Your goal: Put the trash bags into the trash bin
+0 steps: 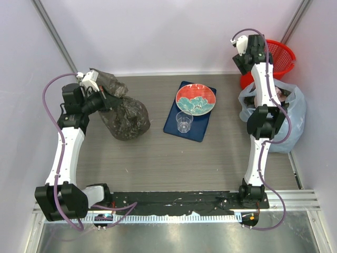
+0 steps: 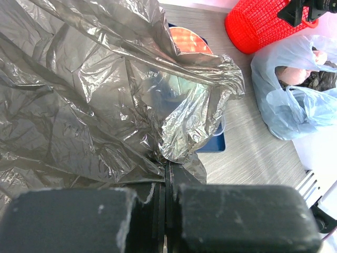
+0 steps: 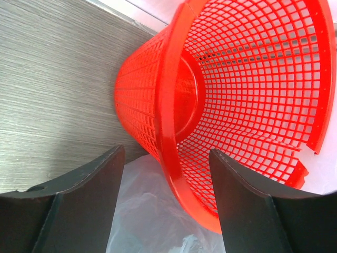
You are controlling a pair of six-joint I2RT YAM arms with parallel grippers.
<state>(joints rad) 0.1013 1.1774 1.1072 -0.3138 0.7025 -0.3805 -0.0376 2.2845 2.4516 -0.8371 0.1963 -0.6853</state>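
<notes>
The dark grey-brown crinkly trash bag (image 1: 126, 117) hangs from my left gripper over the left of the table and fills the left wrist view (image 2: 79, 95). My left gripper (image 1: 103, 94) (image 2: 167, 169) is shut on a gathered fold at the bag's top. The red mesh trash bin (image 1: 278, 57) (image 3: 253, 79) stands tilted at the far right corner; it also shows in the left wrist view (image 2: 258, 26). My right gripper (image 1: 245, 54) (image 3: 166, 154) is open, its jaws on either side of the bin's solid rim, one outside and one inside, not closed on it.
A pale blue plastic bag (image 1: 287, 118) (image 2: 295, 105) with pinkish contents lies just in front of the bin, under the right arm. A dark blue tray (image 1: 174, 122) in the middle holds a red and teal plate (image 1: 195, 99) and a clear cup (image 1: 184, 122). Walls close in on both sides.
</notes>
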